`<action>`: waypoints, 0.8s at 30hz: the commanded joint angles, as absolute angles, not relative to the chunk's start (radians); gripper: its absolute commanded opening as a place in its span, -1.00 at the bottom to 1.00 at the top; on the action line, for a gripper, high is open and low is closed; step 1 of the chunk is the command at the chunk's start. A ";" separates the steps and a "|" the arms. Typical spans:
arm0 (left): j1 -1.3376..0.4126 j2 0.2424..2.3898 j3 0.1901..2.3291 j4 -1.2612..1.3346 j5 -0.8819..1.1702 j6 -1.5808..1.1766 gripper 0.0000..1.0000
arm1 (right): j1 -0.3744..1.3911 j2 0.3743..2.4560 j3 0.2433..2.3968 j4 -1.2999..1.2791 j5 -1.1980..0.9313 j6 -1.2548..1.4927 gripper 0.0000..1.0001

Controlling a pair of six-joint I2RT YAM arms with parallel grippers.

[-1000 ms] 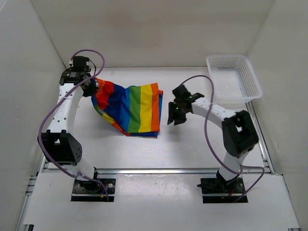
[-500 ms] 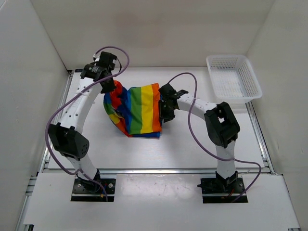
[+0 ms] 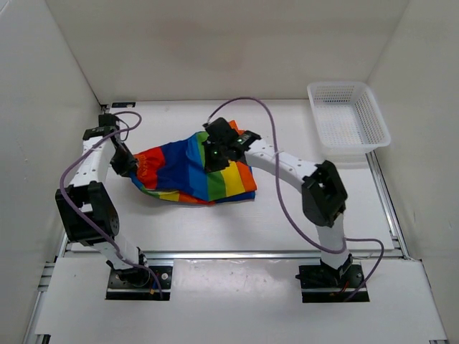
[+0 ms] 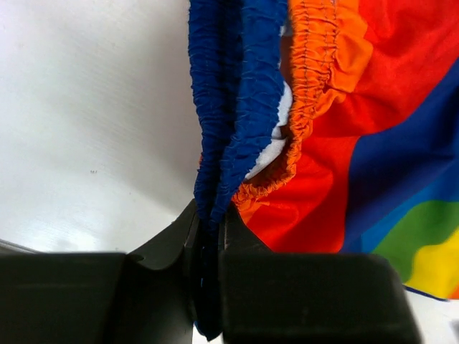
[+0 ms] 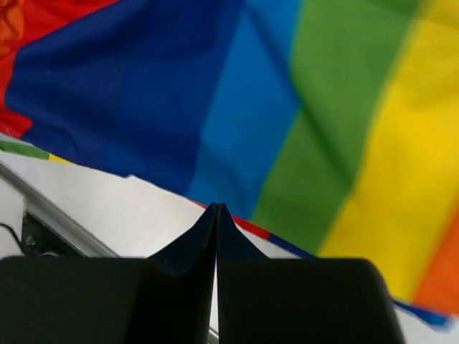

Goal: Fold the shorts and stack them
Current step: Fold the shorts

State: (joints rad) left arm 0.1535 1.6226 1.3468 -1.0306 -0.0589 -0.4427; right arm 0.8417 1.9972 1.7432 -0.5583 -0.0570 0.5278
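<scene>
Shorts [image 3: 188,172]: are stretched out fairly smooth, with the waistband end held up off the worktop [image 3: 287,215], left of the white mesh basket [image 3: 348,118] and well apart from it.
Left claw [image 4: 209,226]: is gripping the dark blue elastic waistband [image 4: 229,107] at the shorts' end farthest from the basket; cloth is bunching between the fingers.
Right claw [image 3: 214,155]: is hanging over the stripes on the basket side, clenched tight, with no cloth showing between the fingers.
Right claw contact with cloth: cannot tell.

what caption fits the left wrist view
Left fingers pinch the rainbow shorts by their blue waistband above the white table.
</scene>
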 commanded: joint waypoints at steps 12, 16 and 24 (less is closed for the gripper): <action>0.215 1.556 1.282 -0.953 0.098 -0.431 -0.79 | 0.928 2.374 1.963 -0.627 -0.301 0.506 -0.99; 0.215 1.536 1.273 -0.943 0.107 -0.440 -0.79 | 0.928 2.329 1.950 -0.649 -0.198 0.494 -0.99; 0.215 1.506 1.255 -0.943 0.098 -0.440 -0.79 | 0.928 2.186 1.994 -0.649 -0.142 0.497 -0.99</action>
